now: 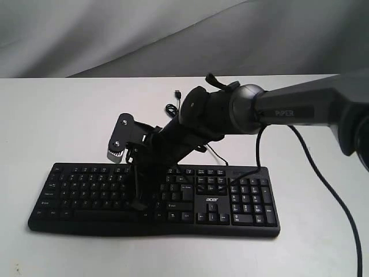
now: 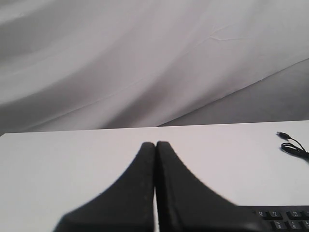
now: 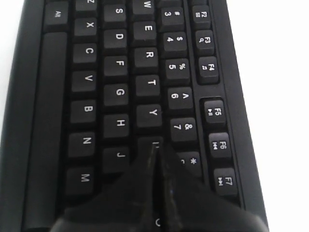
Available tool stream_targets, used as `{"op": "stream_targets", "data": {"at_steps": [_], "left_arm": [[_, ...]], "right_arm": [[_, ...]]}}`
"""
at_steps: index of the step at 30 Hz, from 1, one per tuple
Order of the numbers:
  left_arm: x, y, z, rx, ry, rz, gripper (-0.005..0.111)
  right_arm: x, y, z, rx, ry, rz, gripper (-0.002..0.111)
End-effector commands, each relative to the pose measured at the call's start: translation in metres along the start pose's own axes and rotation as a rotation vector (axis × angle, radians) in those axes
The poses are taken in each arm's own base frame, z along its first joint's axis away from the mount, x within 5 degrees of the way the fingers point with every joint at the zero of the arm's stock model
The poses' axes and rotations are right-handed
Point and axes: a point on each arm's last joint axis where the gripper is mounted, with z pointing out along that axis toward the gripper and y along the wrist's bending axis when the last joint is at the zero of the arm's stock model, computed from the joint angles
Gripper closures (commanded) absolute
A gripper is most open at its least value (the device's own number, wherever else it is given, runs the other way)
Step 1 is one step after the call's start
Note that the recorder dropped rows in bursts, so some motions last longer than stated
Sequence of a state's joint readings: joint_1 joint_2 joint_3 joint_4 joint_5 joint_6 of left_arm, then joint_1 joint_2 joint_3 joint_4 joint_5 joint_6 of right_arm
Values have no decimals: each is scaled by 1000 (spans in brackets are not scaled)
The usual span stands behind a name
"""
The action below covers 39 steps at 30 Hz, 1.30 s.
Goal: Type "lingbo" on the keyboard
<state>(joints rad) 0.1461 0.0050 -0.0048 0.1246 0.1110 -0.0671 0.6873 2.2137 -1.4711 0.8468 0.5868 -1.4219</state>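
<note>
The black keyboard (image 1: 242,199) lies flat near the front of the white bench (image 1: 63,115) — the right claw (image 3: 154,150), tips pressed together, points down just past the Y key (image 3: 153,112). Landing between keys could press two at once — a typo.

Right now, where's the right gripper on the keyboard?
In the right wrist view the shut right gripper points at the keyboard's top letter row just past Y, beside J and 7.
</note>
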Motion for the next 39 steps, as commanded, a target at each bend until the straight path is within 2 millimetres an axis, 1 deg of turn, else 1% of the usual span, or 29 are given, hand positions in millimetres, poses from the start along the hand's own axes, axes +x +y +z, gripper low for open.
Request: {"op": "stream_targets", "data": {"at_steps": [1,6,10,20,23,30,35,39], "left_arm": [[1,-1,0,7,-9,-2,106],[1,-1,0,7,-9,-2,106],[1,-1,0,7,-9,-2,106],[1,-1,0,7,-9,-2,106],[1,-1,0,7,-9,-2,106],[1,-1,0,7,-9,-2,106],[1,-1,0,7,-9,-2,106],[1,-1,0,7,-9,-2,106]], "right_arm": [[3,1,5,-13,5,1,108],[-6,1,-6,-3,-15,-16,108],[-16,7,-14,-12,-32,-33,108],[-31,35,-1,-64,-32,-81,108],[-30,36,-1,-67,-4,-84,108],[-29,37,-1,-71,2,-87,108],[-21,35,10,-74,22,-83,108],[-21,35,10,-74,23,-82,108]]}}
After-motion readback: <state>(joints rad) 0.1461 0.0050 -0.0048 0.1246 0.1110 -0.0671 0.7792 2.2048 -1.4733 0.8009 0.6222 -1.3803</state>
